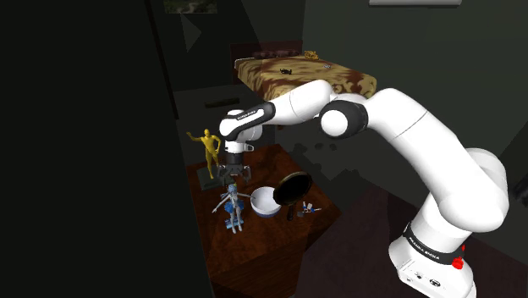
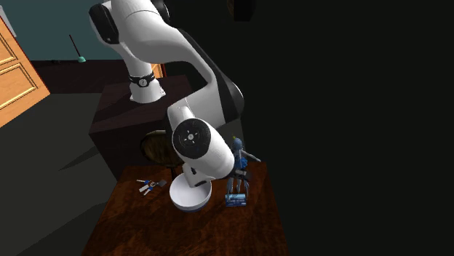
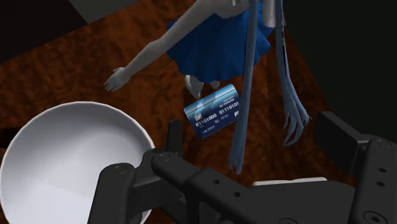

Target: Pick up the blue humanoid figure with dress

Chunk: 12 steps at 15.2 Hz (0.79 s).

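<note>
Black gripper [image 1: 234,172] hovers just behind the blue-dressed figure [image 1: 233,206], which stands upright on a dark wooden table [image 1: 254,254] beside a white bowl [image 1: 264,201]. Its fingers seem spread wide, likely ready to move in around the figure.

Black fingers [image 1: 226,173] just behind blue figure [image 1: 233,206]

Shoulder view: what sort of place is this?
Probably a bedroom: a bed with a brown patterned cover beyond the dark brown wooden table, and an orange panelled door in the second exterior view.
</note>
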Each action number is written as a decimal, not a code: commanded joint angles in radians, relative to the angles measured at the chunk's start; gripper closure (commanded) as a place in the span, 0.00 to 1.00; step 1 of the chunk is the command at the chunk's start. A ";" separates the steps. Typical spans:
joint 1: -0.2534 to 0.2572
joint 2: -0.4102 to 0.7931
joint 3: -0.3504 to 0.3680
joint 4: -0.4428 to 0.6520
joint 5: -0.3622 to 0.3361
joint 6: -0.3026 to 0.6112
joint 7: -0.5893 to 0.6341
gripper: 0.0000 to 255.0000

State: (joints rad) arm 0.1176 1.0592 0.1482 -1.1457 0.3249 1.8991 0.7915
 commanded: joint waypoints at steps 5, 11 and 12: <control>0.003 0.054 -0.001 0.035 -0.001 0.018 -0.009 0.00; 0.003 0.055 -0.001 0.033 -0.001 0.020 -0.009 1.00; 0.003 0.055 -0.001 0.033 -0.001 0.020 -0.009 1.00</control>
State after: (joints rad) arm 0.1202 1.1140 0.1467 -1.1129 0.3237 1.9194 0.7823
